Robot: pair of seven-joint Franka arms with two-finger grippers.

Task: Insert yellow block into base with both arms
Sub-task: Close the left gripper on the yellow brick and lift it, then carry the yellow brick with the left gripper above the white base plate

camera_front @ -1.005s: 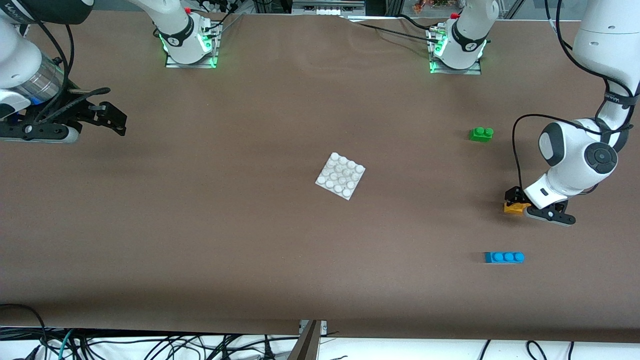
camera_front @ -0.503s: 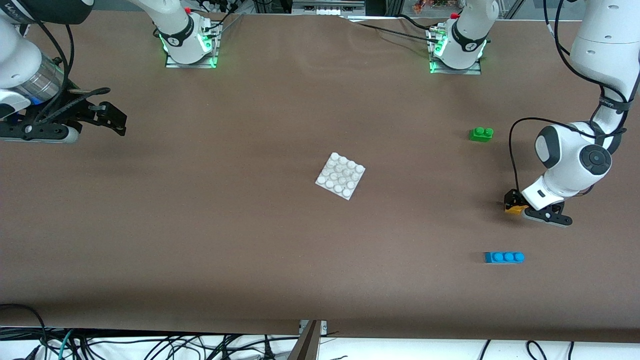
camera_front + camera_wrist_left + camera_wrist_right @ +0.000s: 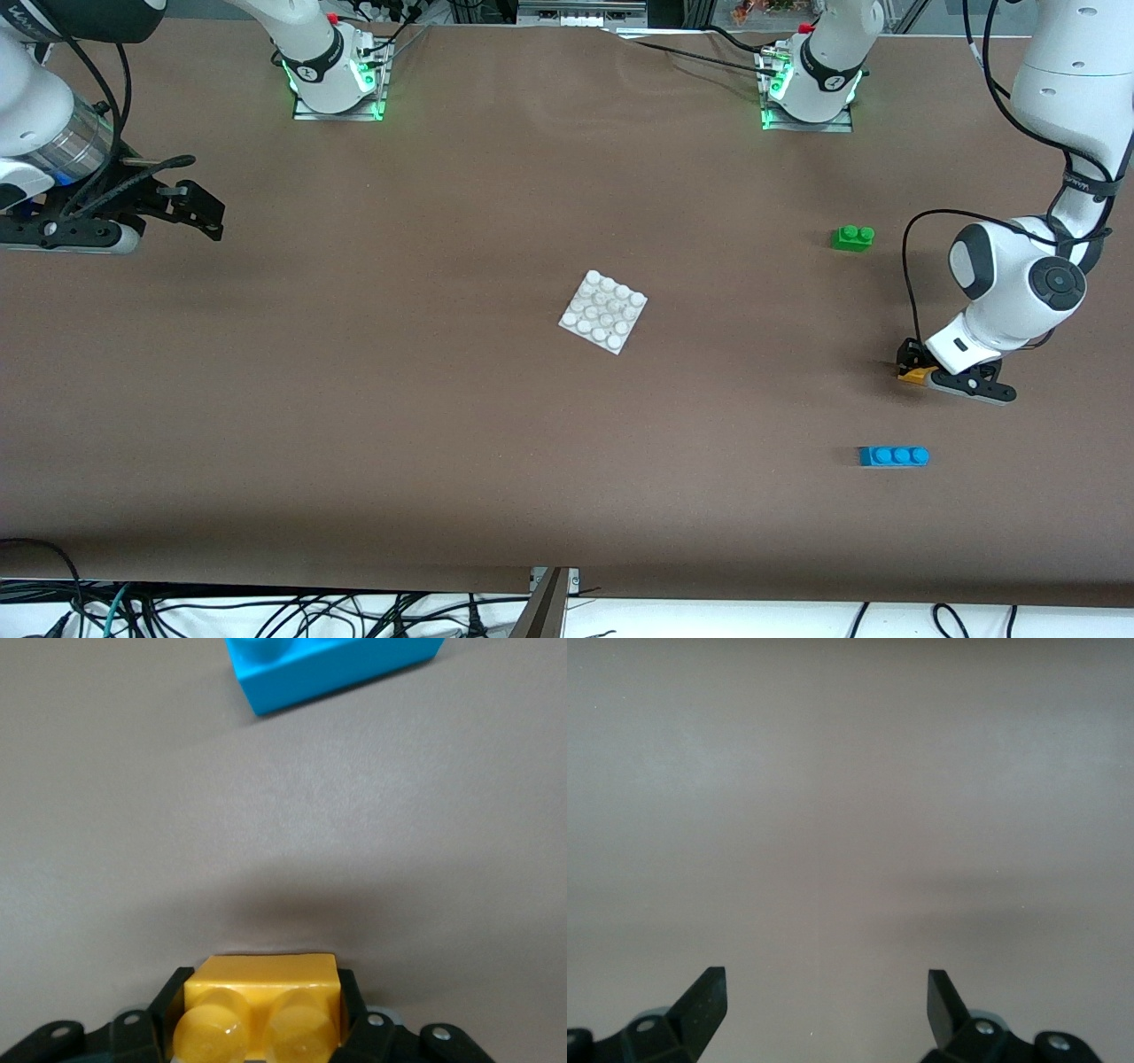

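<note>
The yellow block [image 3: 912, 375] is low at the table near the left arm's end, nearer to the front camera than the green brick. My left gripper [image 3: 917, 365] is shut on it. In the left wrist view my left gripper [image 3: 261, 997] has a black finger pressed against each short side of the yellow block [image 3: 266, 979], studs facing the camera. The white base [image 3: 603, 311] lies mid-table, apart from both grippers. My right gripper [image 3: 205, 215] is open and empty over the right arm's end, and it shows over bare cloth in the right wrist view [image 3: 827, 992].
A green two-stud brick [image 3: 852, 237] lies farther from the front camera than the yellow block. A blue three-stud brick [image 3: 893, 455] lies nearer to the camera and also shows in the left wrist view [image 3: 332, 665]. The table's front edge [image 3: 567, 580] runs along the bottom.
My left hand has shifted slightly and now covers more of the yellow block, with the fingers closed onto it. The right arm has not moved.
</note>
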